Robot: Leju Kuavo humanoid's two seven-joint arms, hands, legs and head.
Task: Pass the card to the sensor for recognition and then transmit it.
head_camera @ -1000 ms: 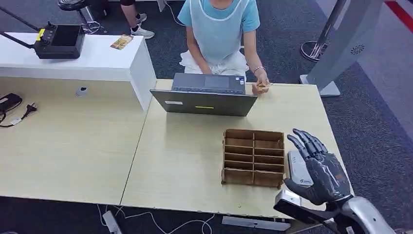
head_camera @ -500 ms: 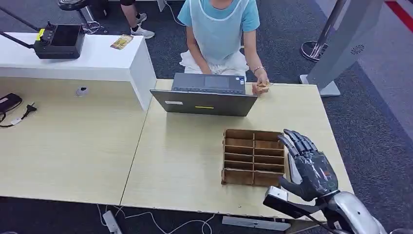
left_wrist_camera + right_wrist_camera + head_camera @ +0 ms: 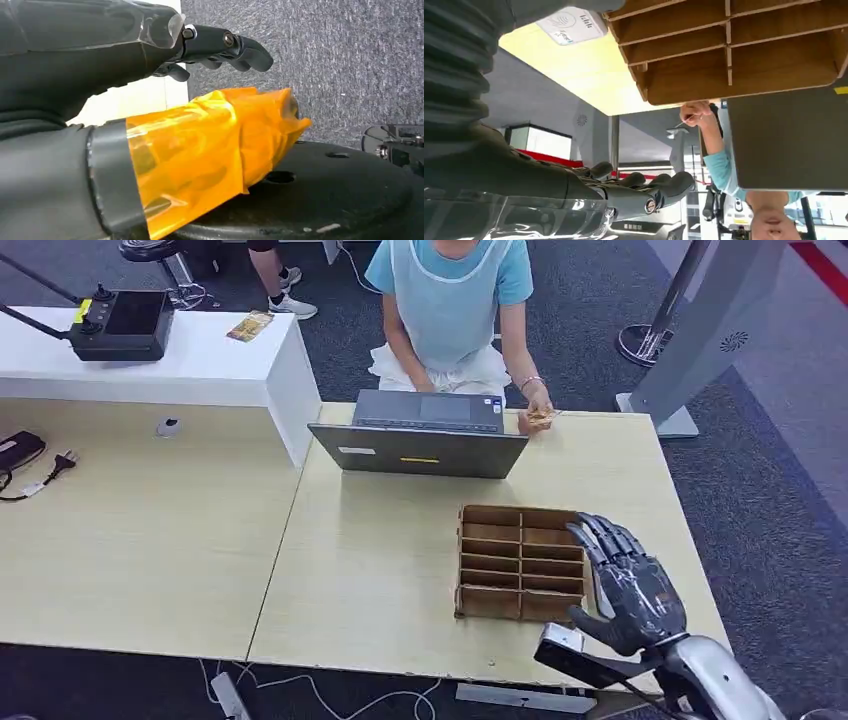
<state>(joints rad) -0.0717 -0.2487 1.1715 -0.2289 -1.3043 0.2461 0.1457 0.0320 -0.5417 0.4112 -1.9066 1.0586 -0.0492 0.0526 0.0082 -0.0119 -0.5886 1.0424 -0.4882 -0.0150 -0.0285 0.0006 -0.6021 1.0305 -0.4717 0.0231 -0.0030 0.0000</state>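
Observation:
A person seated behind the laptop pinches a small tan card (image 3: 540,417) at the table's far edge; the right wrist view also shows the card (image 3: 690,118). My right hand (image 3: 630,588) hovers with its fingers spread and nothing in it, at the right edge of the wooden compartment box (image 3: 520,517). It covers most of the white sensor, which appears in the right wrist view as a white pad (image 3: 571,22) on the table. My left hand (image 3: 125,60) hangs over the floor, fingers extended and empty, its thumb wrapped in orange tape.
A grey laptop (image 3: 420,445) stands open between the box and the person (image 3: 450,300). A white counter (image 3: 200,365) with a black controller (image 3: 125,325) sits at the far left. A grey pillar stand (image 3: 700,330) rises past the table's right end.
My right hand has slid left, toward the wooden box, and now hides most of the sensor. The person still holds the card by the laptop.

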